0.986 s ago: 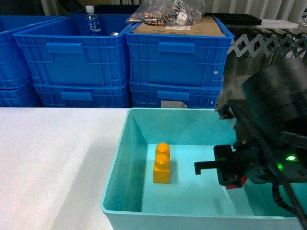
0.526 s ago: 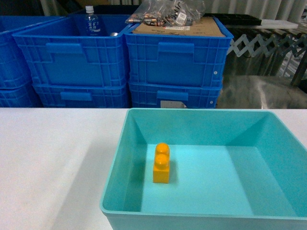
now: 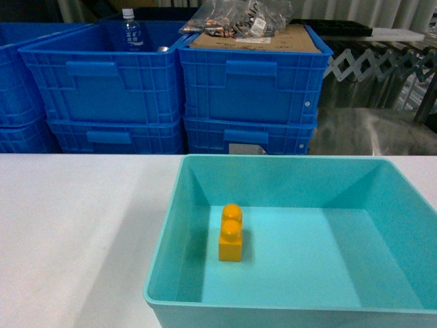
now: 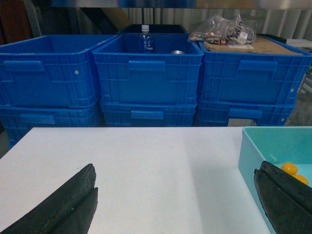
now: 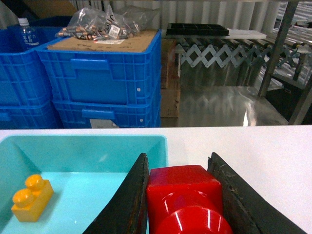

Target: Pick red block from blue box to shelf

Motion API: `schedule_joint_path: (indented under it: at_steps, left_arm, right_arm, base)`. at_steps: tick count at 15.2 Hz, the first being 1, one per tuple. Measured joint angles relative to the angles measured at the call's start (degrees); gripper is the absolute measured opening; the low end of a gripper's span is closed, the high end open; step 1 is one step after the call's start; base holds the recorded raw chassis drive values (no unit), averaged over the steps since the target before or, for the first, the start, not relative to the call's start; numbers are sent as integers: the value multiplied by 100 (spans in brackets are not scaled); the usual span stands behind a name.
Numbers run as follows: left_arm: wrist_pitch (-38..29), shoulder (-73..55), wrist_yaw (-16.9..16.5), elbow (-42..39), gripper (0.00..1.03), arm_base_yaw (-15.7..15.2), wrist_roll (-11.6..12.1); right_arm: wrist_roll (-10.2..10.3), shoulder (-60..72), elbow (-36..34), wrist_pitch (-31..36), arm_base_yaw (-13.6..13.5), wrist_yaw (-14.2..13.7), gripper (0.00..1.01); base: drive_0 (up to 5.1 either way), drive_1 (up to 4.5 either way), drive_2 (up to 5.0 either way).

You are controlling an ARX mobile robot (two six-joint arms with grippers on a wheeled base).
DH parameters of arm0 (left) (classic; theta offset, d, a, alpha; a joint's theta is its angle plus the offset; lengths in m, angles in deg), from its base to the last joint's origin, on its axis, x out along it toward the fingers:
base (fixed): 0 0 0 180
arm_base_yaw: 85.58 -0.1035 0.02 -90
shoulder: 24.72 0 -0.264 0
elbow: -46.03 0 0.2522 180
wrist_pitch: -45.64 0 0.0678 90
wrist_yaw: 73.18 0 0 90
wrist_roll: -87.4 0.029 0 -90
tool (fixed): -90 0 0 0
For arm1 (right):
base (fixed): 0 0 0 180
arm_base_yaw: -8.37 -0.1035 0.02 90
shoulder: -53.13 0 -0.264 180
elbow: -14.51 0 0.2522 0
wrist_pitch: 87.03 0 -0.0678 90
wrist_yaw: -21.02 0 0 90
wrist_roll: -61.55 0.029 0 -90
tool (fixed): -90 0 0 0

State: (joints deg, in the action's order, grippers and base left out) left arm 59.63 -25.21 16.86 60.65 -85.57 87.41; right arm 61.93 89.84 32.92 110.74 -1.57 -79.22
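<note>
Right wrist view shows the right gripper [image 5: 183, 195] clamped on the red block [image 5: 184, 195], one dark finger [image 5: 127, 200] pressed against each side of it. The block lies tilted with its round stud facing the camera, held above the near right corner of the blue box [image 5: 97, 141] and the white table [image 5: 243, 146] beside it. Down in the box, at the left, a yellow brick [image 5: 31, 197] with two studs lies on the floor of the tub.

Head view has neither arm in it. The box [image 3: 164, 253] sits on the table [image 3: 75, 232], and the yellow brick [image 3: 231, 236] stands alone inside it, nearer the left wall. Behind the table stand stacked blue crates [image 3: 249, 89]; one holds a water bottle [image 3: 131, 31], another carries a sheet of cardboard [image 3: 273, 37] with a bag of small items [image 3: 235, 17] on top.

Left wrist view shows the left gripper [image 4: 178, 204] spread wide with nothing between its fingers [image 4: 68, 204], high over bare table [image 4: 146, 165] to the left of the box [image 4: 251, 151], whose rim and a bit of the yellow brick [image 4: 291, 169] appear at the right edge. The same crates [image 4: 146, 73] fill the background.

Metal posts and rails of the shelf [image 5: 282, 48] stand behind the table at the right of the right wrist view.
</note>
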Motion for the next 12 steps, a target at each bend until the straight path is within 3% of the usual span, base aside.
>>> schedule_joint_path:
  at_steps: [3, 4, 5, 12]
  left_arm:
    - [-2, 0, 0, 0, 98, 0, 0]
    - [-2, 0, 0, 0, 98, 0, 0]
    - [-2, 0, 0, 0, 98, 0, 0]
    - [-2, 0, 0, 0, 98, 0, 0]
  right_arm:
    - [0, -634, -188, -446, 319, 315, 29]
    - [0, -883, -234, -625, 509, 581, 29]
    - [-7, -977, -398, -507, 973, 960, 29]
    - [-4, -1967, -398, -1443, 994, 1023, 29]
  base:
    - [0, 0, 0]
    - [0, 0, 0]
    - [0, 0, 0]
    - [0, 0, 0]
